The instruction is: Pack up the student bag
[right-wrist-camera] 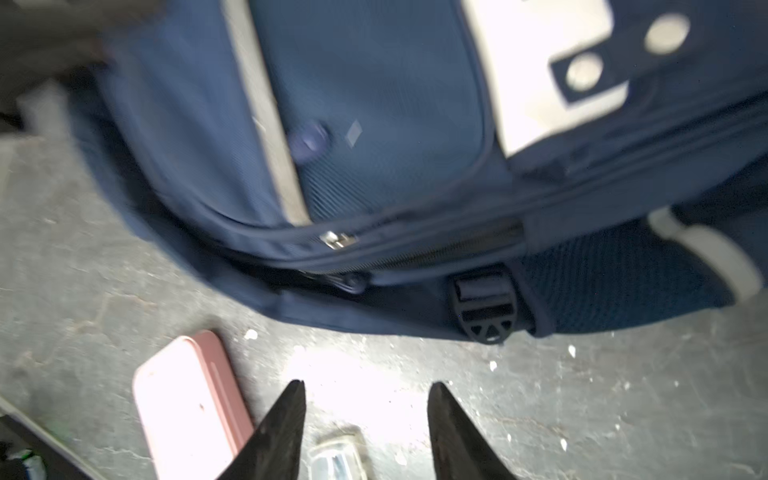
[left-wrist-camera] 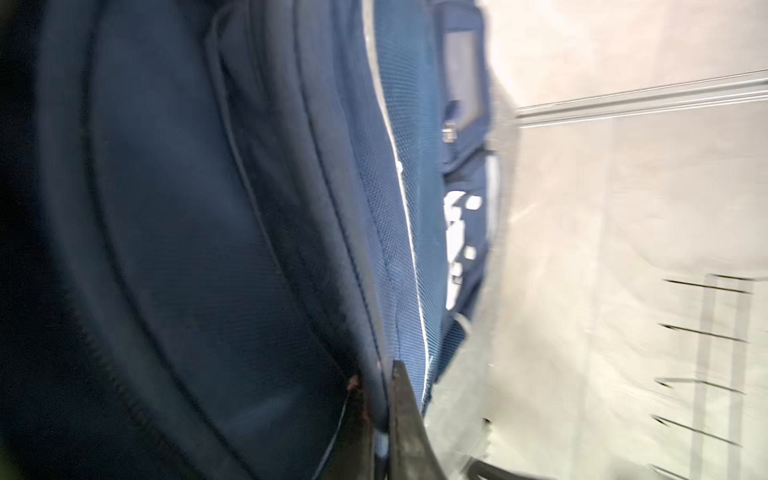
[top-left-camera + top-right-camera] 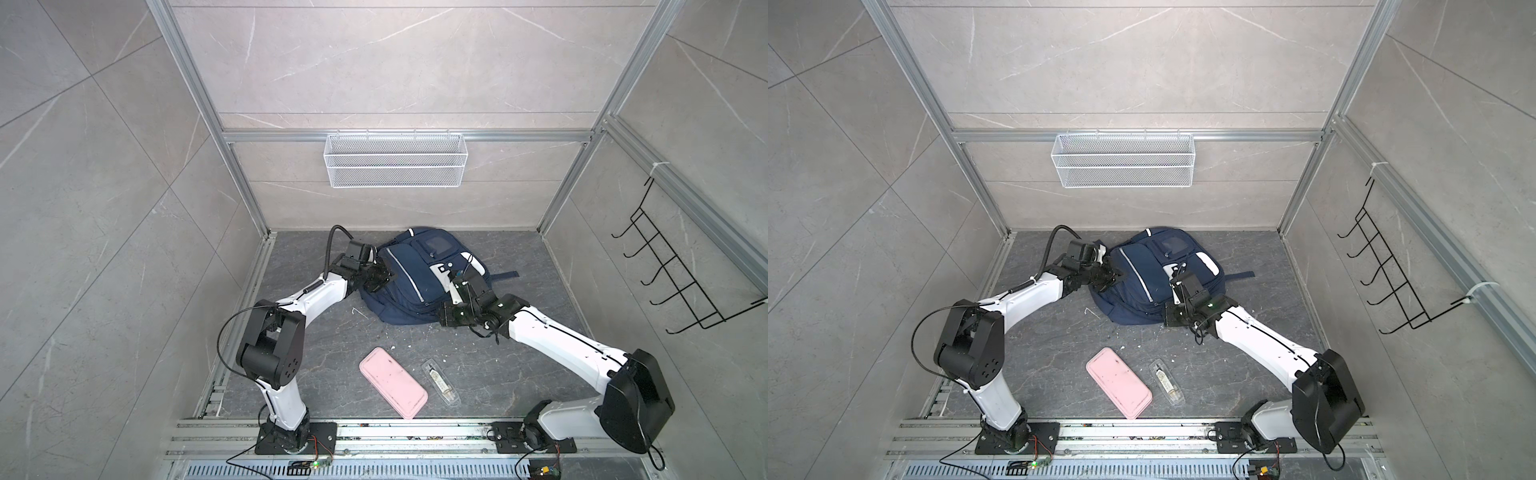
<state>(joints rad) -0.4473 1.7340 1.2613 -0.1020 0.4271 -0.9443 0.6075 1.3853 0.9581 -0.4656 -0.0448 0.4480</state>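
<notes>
student bag (image 3: 409, 286) lies front side up at the back middle of the table (image 3: 519, 365), rounded top end toward the rear wall, between the two arms in both top views. one dark strap (image 3: 505, 275) sticks out flat on its right side.

left end effector (image 2: 376, 370): fingers drawn almost together, pinching a fold of navy fabric along the bag's left edge. in a top view it sits against that same edge (image 3: 384, 276).

right end effector (image 1: 366, 388): fingers stand apart, nothing between them, only bare table showing in the gap. it sits at the bag's right near edge. the right wrist view shows a metal zip slider (image 1: 338, 240) and a black strap buckle (image 1: 486, 307) on the side of the bag facing it; view is blurred.

pink flat case (image 3: 392, 382) and a clear plastic case (image 3: 441, 382) lie side by side on the table nearer the arm bases, well apart from the bag.

white wire basket (image 3: 395, 160) hangs on the rear wall, black hook rack (image 3: 673, 274) on the right wall.
</notes>
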